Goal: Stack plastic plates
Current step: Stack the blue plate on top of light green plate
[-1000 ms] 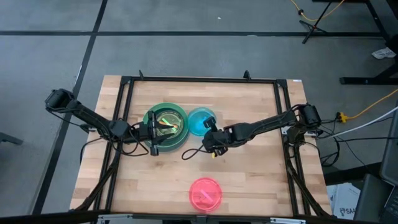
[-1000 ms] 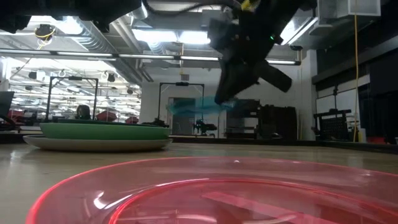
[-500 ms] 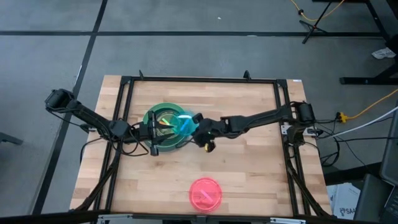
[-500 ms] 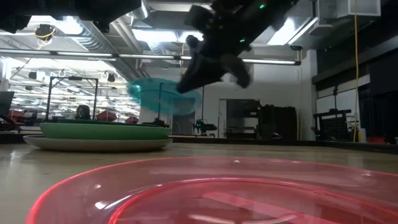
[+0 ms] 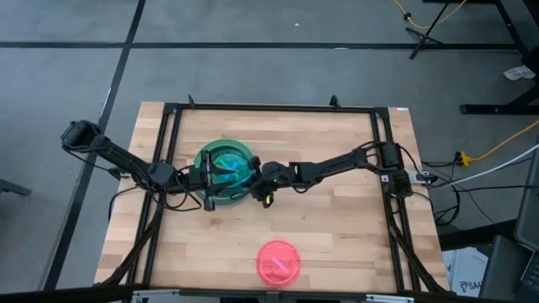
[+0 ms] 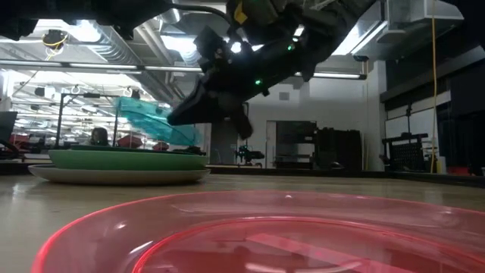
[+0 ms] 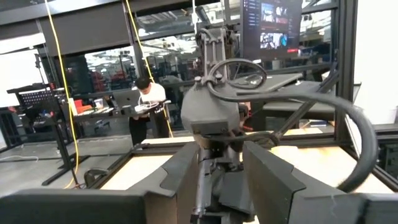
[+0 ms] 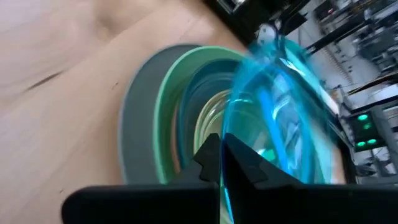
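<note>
With the right gripper pinching the blue plate tilted over the stack, a slanted release could tip it off; left gripper beside the stack, grip unclear.

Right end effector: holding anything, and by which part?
Yes. The right end effector pinches the translucent blue plate by its rim, holding it tilted over the plate stack. The left end effector holds nothing visible.
</note>
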Controlling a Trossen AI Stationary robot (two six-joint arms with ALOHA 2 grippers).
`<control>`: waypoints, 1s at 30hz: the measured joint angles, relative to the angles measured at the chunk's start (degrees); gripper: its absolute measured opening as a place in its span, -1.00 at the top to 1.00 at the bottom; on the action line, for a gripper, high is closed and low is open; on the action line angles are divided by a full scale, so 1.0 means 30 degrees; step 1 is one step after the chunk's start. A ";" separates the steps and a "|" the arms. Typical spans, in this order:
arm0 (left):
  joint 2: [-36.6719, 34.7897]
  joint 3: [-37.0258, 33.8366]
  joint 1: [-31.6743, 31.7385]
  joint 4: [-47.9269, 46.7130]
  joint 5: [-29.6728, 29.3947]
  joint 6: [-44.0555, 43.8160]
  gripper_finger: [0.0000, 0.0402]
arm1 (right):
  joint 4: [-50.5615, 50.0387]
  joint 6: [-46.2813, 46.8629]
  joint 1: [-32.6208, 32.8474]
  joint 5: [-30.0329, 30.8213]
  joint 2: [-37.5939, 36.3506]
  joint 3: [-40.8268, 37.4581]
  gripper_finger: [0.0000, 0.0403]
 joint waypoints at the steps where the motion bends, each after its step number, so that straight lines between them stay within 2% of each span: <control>1: 0.0000 0.0000 0.0000 -0.0027 0.0007 0.0000 0.38 | 0.0499 0.0007 -0.0006 -0.0002 0.0162 0.0005 0.97; 8: 0.0000 0.0000 0.0000 -0.0056 0.0022 -0.0005 0.38 | 0.2368 0.0038 -0.0089 -0.0023 0.1297 0.0012 0.97; 16: 0.0000 0.0000 0.0000 -0.0085 0.0022 0.0000 0.38 | 0.2661 0.0238 -0.0247 -0.0141 0.2256 0.0005 0.97; 30: 0.0000 -0.0015 0.0000 -0.0092 0.0016 0.0000 0.38 | 0.4284 0.0801 -0.0239 -0.0141 0.2522 -0.0002 0.97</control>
